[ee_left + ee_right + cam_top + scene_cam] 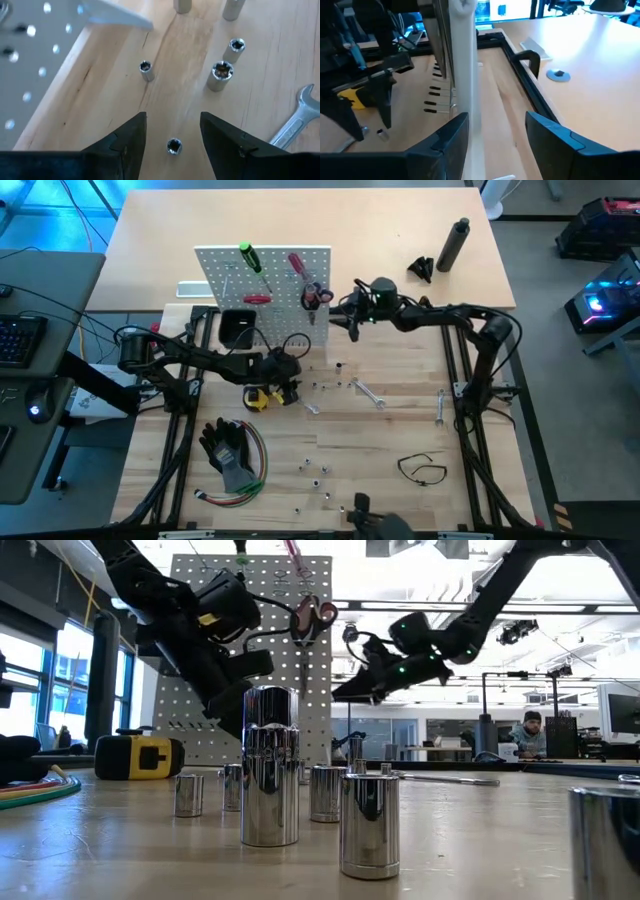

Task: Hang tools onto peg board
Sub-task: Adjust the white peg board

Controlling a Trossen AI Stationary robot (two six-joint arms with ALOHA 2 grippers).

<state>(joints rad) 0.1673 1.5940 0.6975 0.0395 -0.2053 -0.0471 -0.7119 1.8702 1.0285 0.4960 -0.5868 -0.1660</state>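
The peg board [262, 290] stands upright at the table's middle far side. A green-handled screwdriver [248, 257], a red-handled one [297, 265] and red-handled scissors [315, 295] hang on it, above a black bin [237, 327]. My left gripper [172, 130] is open, slanting down in front of the board, with a tiny socket [174, 146] on the table between its fingertips. A yellow tape measure [258, 397] lies beside it. My right gripper [497, 132] is open and holds nothing, close to the board's right edge [465, 60]. Three wrenches [368, 392] [440, 408] and a black loop [422, 469] lie on the table.
Several small sockets [220, 76] stand scattered on the wood in front of the board. Black gloves [228, 450] and coloured wires [235, 492] lie near left. A black bottle [453, 245] and a small black piece [421, 269] sit at the far right.
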